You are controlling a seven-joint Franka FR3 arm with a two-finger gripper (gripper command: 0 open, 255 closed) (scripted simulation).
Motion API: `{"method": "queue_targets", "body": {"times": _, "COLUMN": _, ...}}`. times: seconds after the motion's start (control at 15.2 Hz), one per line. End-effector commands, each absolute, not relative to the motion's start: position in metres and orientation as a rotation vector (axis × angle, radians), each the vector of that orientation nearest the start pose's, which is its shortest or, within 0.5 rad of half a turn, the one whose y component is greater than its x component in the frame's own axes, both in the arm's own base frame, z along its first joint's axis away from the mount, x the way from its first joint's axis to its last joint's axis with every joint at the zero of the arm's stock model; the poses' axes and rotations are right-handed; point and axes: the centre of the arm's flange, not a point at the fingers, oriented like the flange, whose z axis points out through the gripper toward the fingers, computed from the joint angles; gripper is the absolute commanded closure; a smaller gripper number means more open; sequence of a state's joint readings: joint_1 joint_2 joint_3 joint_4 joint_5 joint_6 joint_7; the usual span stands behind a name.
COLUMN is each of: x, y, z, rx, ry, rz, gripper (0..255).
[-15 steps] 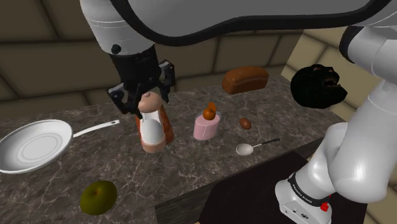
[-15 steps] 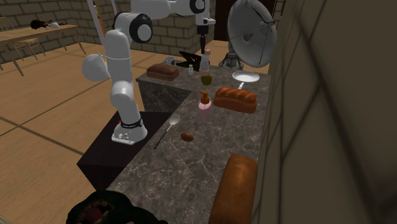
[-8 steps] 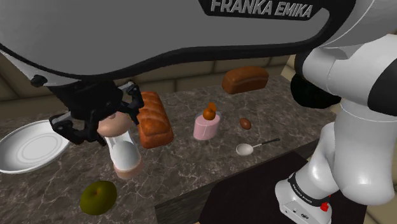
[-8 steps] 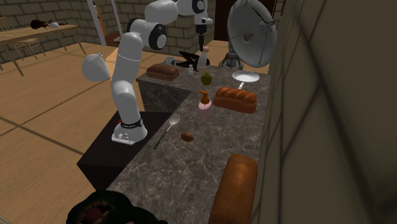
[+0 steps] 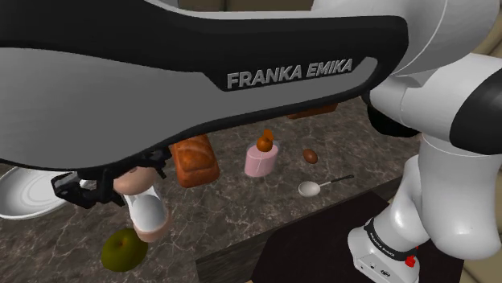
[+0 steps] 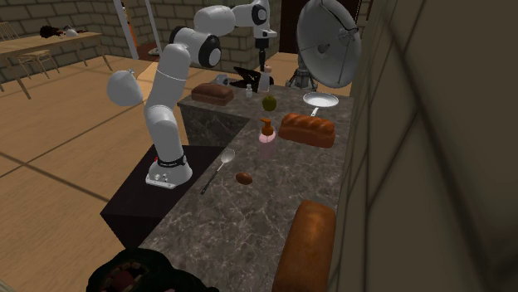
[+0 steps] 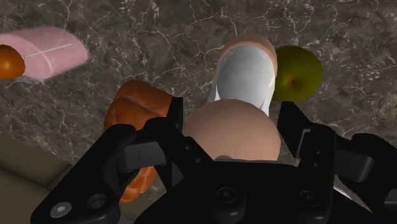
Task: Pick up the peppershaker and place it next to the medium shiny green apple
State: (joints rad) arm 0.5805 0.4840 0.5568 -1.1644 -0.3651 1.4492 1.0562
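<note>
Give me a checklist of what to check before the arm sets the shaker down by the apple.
1. Shaker clasped by the end effector: ok.
2. Apple found, close beside the shaker: ok.
3. Gap between the shaker's base and the apple: cannot tell; the two overlap in both the shoulder and wrist views.
4. Bare counter next to the apple for a landing spot: ok.
5. Loaf apart from that spot: ok.
6. Shaker's height above the counter: cannot tell.
</note>
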Motion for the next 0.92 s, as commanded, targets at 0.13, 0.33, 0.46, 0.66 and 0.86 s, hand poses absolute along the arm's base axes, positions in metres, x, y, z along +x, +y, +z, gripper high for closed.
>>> {"method": "queue_targets", "body": {"times": 0.13, "x": 0.394, "y": 0.540, "z": 0.517, "rx": -3.314, "ry": -0.041, "rz": -0.064, "gripper": 255}}
{"method": "queue_targets", "body": {"times": 0.33, "x": 0.394, "y": 0.540, "z": 0.501, "rx": -3.314, "ry": -0.041, "rz": -0.064, "gripper": 255}}
{"method": "queue_targets", "body": {"times": 0.46, "x": 0.394, "y": 0.540, "z": 0.490, "rx": -3.314, "ry": -0.041, "rz": -0.064, "gripper": 255}}
{"method": "queue_targets", "body": {"times": 0.66, "x": 0.394, "y": 0.540, "z": 0.475, "rx": -3.314, "ry": -0.041, "rz": -0.064, "gripper": 255}}
{"method": "queue_targets", "body": {"times": 0.86, "x": 0.394, "y": 0.540, "z": 0.459, "rx": -3.314, "ry": -0.041, "rz": -0.064, "gripper": 255}}
